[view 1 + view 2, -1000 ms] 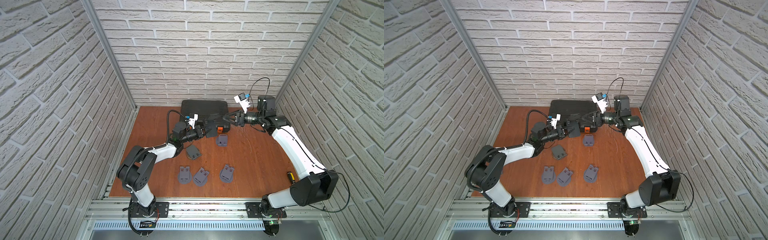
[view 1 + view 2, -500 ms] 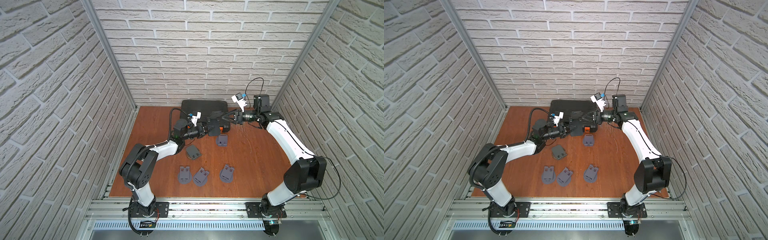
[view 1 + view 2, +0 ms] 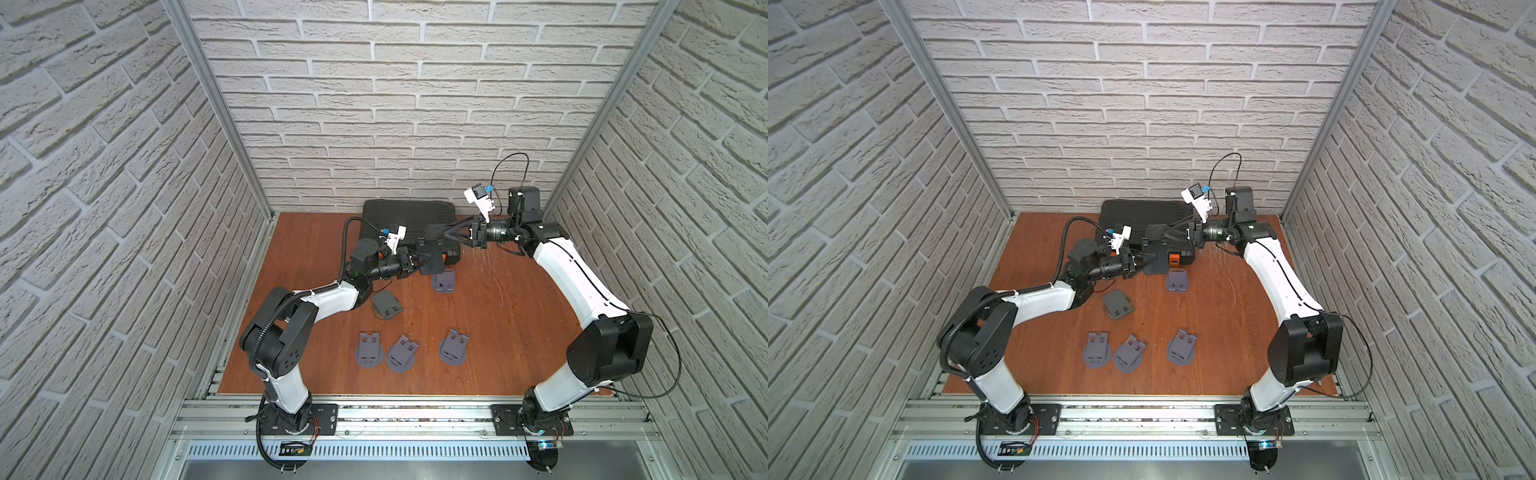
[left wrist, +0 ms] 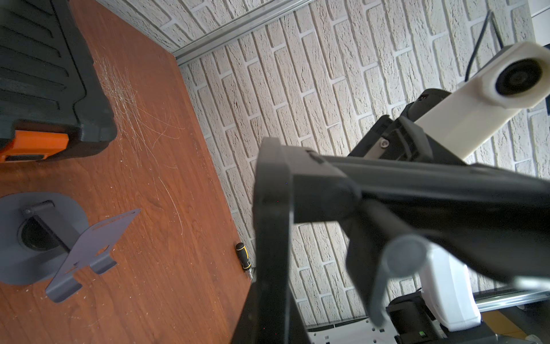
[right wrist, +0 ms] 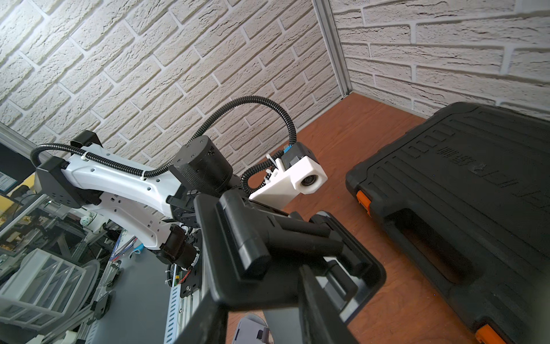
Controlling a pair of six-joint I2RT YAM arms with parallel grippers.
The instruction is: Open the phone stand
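While both arms reach toward the far middle of the table (image 3: 519, 332), the phone stand (image 3: 430, 261) hangs in the air between them, just in front of the black tool case (image 3: 409, 212).
The left arm stretches low and forward, its left gripper (image 3: 417, 262) pinched tight on the stand's lower plate. The right arm bends at the elbow, wrist pointing sideways; the right gripper (image 3: 440, 235) sets its fingers either side of the stand's upper part, though whether they press it cannot be told. Several grey stands (image 3: 401, 353) lie on the table.
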